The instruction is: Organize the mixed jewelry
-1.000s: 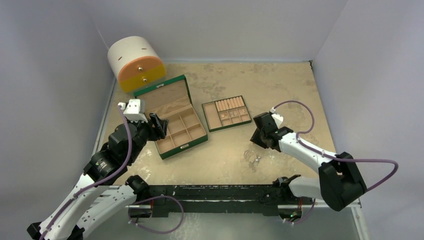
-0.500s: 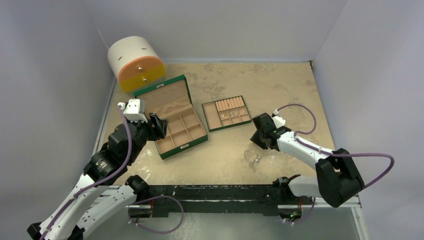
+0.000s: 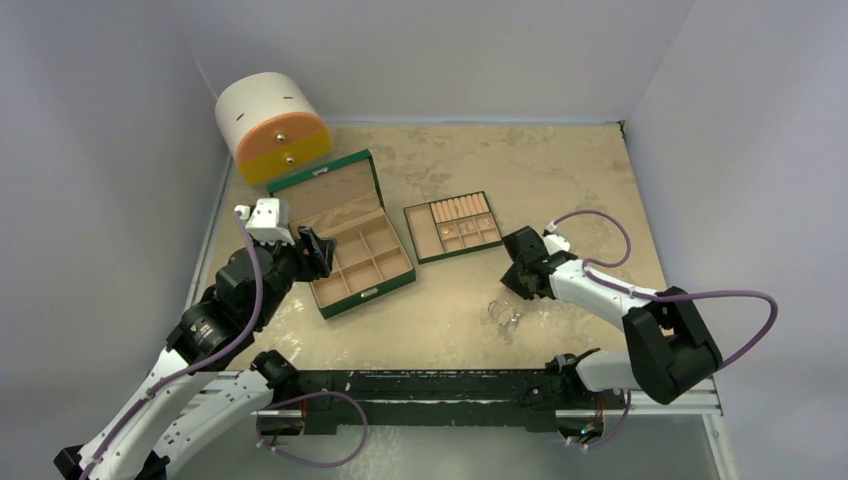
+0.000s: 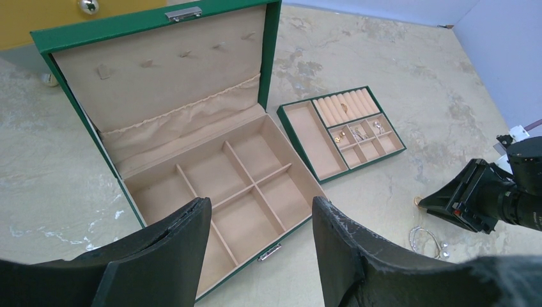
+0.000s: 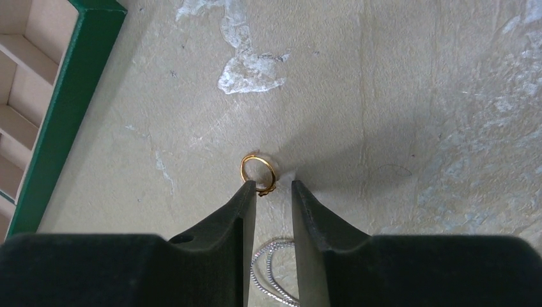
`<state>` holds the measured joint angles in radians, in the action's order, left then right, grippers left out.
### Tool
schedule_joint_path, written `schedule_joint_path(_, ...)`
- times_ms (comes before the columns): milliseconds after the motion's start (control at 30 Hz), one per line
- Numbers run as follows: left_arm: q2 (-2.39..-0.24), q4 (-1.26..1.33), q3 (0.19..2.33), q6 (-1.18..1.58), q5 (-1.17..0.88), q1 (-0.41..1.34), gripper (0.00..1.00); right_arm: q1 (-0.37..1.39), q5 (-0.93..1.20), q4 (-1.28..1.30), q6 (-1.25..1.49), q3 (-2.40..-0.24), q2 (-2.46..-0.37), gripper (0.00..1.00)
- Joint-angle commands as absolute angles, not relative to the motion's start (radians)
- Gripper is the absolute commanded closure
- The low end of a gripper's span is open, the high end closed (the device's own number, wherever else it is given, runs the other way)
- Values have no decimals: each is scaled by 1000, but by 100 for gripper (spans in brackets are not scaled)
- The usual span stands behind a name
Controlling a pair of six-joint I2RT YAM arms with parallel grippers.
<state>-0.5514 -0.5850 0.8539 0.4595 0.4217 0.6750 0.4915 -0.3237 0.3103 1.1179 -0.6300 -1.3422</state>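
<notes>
A small gold ring [image 5: 258, 174] lies on the table just beyond my right gripper's [image 5: 273, 187] tips, touching the left fingertip [image 5: 248, 192]. The jaws stand a narrow gap apart with nothing between them. A thin silvery wire hoop [image 5: 271, 268] lies under the fingers; it also shows in the top view [image 3: 506, 317] and the left wrist view [image 4: 427, 240]. Several small rings and earrings [image 4: 358, 132] sit in the green tray insert [image 3: 452, 226]. My left gripper [image 4: 261, 211] is open and empty above the open green box [image 3: 370, 292].
The round white-and-orange drawer case [image 3: 270, 125] stands at the back left behind the box lid. The tray's green edge [image 5: 64, 109] is to the left of my right gripper. Walls close in the table on the left, the back and the right.
My right arm's elbow has swung left and the gripper has edged slightly toward the ring. The left arm has not moved.
</notes>
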Motion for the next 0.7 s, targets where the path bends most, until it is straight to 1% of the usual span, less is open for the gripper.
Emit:
schedule_joint_path(0,-545,-535,854,448,414,671,41,495,-348,328,1144,-662,-1354,72)
schedule_joint_path(100,-545,-536,854,448,416,671,41,494,-347,327,1145,-657,-1356,75)
schedule_joint_path(167,-546,-536,854,448,416,671,41,495,-344,325,1145,-655,-1359,79)
schedule_joint_path(433,-548,-537,854,448,416,670,41,495,-351,332,1143,-655,-1351,89)
schedule_joint_path(600,-547,-537,854,448,417,670,41,495,-351,323,1122,-653,-1340,100)
schedule_joint_path(667,-547,-537,854,449,417,670,41,495,-344,308,1103,-649,-1331,100)
